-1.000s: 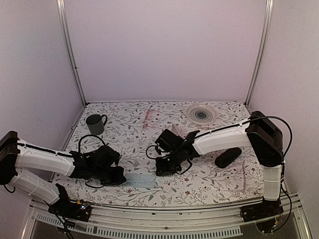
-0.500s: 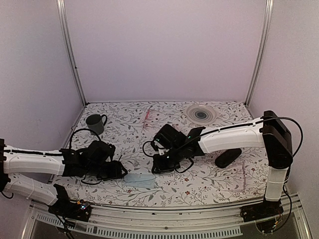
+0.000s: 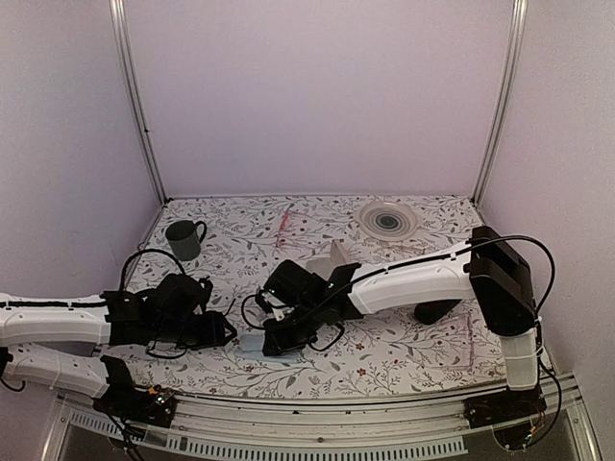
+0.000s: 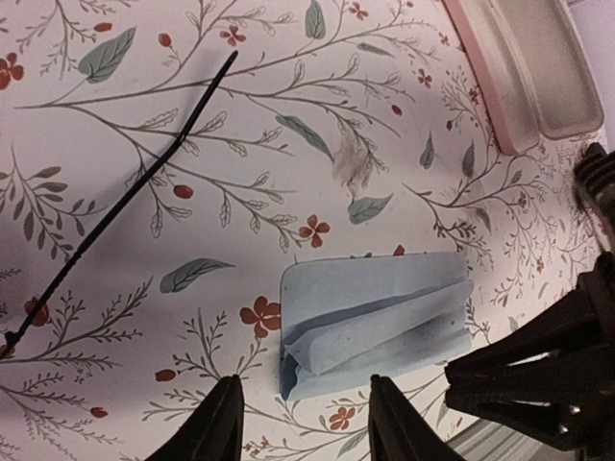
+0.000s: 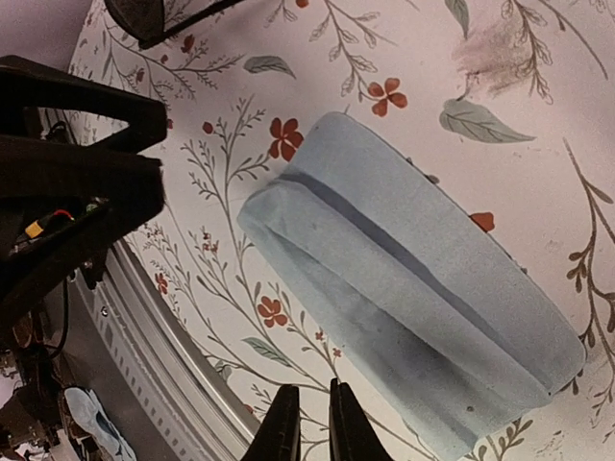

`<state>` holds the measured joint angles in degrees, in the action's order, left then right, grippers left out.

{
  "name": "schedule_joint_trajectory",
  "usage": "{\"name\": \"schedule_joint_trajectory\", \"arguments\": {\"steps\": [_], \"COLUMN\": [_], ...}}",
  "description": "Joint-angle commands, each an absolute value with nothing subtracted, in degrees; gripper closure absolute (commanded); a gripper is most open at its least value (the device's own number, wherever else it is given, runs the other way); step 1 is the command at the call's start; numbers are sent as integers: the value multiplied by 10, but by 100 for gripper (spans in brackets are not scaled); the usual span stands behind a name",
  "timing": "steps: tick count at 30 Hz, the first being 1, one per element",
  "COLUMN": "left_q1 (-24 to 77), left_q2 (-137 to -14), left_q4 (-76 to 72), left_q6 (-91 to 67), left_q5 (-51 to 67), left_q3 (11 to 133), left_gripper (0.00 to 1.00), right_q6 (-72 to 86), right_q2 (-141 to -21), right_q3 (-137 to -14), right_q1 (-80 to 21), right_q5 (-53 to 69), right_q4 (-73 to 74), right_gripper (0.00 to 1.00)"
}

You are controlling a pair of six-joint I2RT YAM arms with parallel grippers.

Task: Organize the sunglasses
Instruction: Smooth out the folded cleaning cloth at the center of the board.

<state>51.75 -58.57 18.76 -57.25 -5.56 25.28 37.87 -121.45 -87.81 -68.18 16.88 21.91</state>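
On the floral bench [image 4: 500,192], the sunglasses [image 4: 125,202] show a slim black temple arm and part of a dark lens, lying flat ahead and left of the left jaws and touching neither finger. Those jaws stand open and empty at a folded blue cloth [image 4: 375,322]. The right jaws are nearly closed on nothing.

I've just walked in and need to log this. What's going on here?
Both arms are low over the table's front, at a folded blue cloth. The left gripper hovers beside it, jaws open and empty; the right gripper hangs over it, jaws nearly closed, holding nothing. A thin black rod, perhaps a sunglasses temple, lies near the left gripper.
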Motion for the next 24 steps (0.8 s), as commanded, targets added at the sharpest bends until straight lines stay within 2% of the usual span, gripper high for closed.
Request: {"name": "schedule_joint_trajectory", "arguments": {"steps": [1,24], "left_q1": [514,514], "left_q2": [-577,-583], "left_q4": [194,192], "left_q6": [-571,-569], "left_q5": [-57,-55], "left_q3": [243,242], "left_gripper": [54,57], "right_q6": [376,360], "right_q2": [-1245,-1266], "right_q3": [-900,-912], "right_q1": [-681,-627], "right_q5": [159,131], "right_q4": [227,233], "right_gripper": [87,91]}}
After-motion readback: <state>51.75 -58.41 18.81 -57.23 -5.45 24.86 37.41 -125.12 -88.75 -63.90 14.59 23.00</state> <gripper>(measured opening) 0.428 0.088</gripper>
